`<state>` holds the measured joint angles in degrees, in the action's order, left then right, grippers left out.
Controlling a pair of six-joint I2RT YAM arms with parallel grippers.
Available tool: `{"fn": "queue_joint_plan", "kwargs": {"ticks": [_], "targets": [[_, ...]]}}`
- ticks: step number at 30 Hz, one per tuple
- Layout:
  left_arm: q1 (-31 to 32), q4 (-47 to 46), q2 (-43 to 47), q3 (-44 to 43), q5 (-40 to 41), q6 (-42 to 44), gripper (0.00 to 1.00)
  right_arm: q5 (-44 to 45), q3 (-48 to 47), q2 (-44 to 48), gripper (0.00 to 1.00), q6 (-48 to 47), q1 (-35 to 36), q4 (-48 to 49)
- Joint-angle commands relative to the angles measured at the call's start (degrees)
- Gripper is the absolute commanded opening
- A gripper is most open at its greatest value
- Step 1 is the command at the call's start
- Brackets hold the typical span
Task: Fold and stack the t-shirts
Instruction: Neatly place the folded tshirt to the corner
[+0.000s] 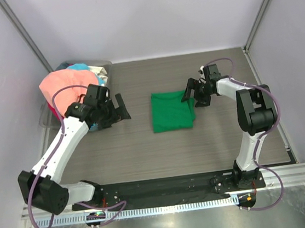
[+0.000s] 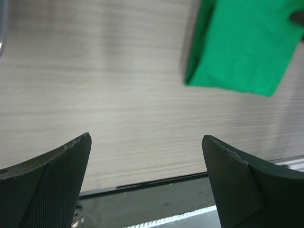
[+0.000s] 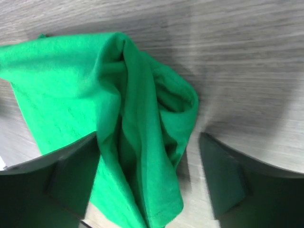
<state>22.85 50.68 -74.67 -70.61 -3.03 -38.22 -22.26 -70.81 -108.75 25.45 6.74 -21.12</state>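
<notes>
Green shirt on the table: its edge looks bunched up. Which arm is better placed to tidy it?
Probably the right. The right gripper, open, hangs over the green t-shirt at its bunched edge. The left gripper, also open, is over the table, apart from the shirt.

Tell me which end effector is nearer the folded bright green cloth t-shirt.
Right. The right end effector hangs over the right edge of the bright green folded cloth t-shirt; the left end effector sits off to its left, not touching it.

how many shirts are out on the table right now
1: the green shirt, folded in the middle of the table. The pink shirt and others are heaped in the bin at back left; some there may be hidden.
</notes>
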Motion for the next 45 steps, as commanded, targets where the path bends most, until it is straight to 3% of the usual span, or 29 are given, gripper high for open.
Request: {"fn": "queue_joint_plan", "kwargs": {"ticks": [1, 2, 4, 6, 7, 8, 9, 13, 17, 29, 34, 45], "targets": [[0.0, 2.3, 4.2, 3.2, 4.8, 2.2, 1.00, -0.2, 0.0, -1.5, 0.86, -1.0, 0.4, 4.3], [0.0, 3.2, 5.8, 3.9, 5.7, 2.4, 1.00, 0.8, 0.0, -1.7, 0.69, -1.2, 0.3, 4.3], [0.0, 4.3, 7.3, 6.0, 6.9, 3.0, 1.00, 1.3, 0.1, -2.4, 0.47, -1.6, 0.3, 4.4], [0.0, 4.3, 9.6, 8.1, 7.6, 3.4, 1.00, 2.8, 0.1, -3.1, 0.32, -2.6, 0.3, 4.5], [-0.1, 4.2, 10.3, 8.8, 7.9, 3.5, 1.00, 3.5, 0.0, -3.4, 0.14, -3.2, -0.1, 4.4], [0.0, 3.9, 11.0, 9.6, 8.1, 3.6, 1.00, 4.4, -0.3, -3.8, 0.03, -3.7, -0.3, 4.4], [0.0, 3.7, 12.0, 10.7, 8.3, 3.9, 1.00, 6.7, -0.6, -3.9, 0.01, -4.8, -0.8, 4.1], [0.0, 4.5, 13.6, 12.2, 9.6, 5.8, 1.00, 19.2, -5.5, -4.3, 0.01, -9.9, -2.6, -0.1], [0.0, 5.1, 15.3, 13.6, 10.2, 6.2, 1.00, 29.3, -17.5, -8.0, 0.01, -15.5, -4.6, -4.8], [0.0, 2.0, 16.7, 15.8, 10.2, 6.0, 1.00, 58.6, -53.8, -30.8, 0.01, -33.3, -7.9, -10.2], [0.0, 2.1, 16.3, 15.8, 10.4, 5.8, 1.00, 62.7, -66.1, -38.8, 0.01, -38.5, -9.9, -7.4], [0.0, 1.7, 15.4, 16.0, 11.3, 5.3, 1.00, 64.0, -68.6, -43.4, 0.01, -45.7, -13.3, 12.2]]}}
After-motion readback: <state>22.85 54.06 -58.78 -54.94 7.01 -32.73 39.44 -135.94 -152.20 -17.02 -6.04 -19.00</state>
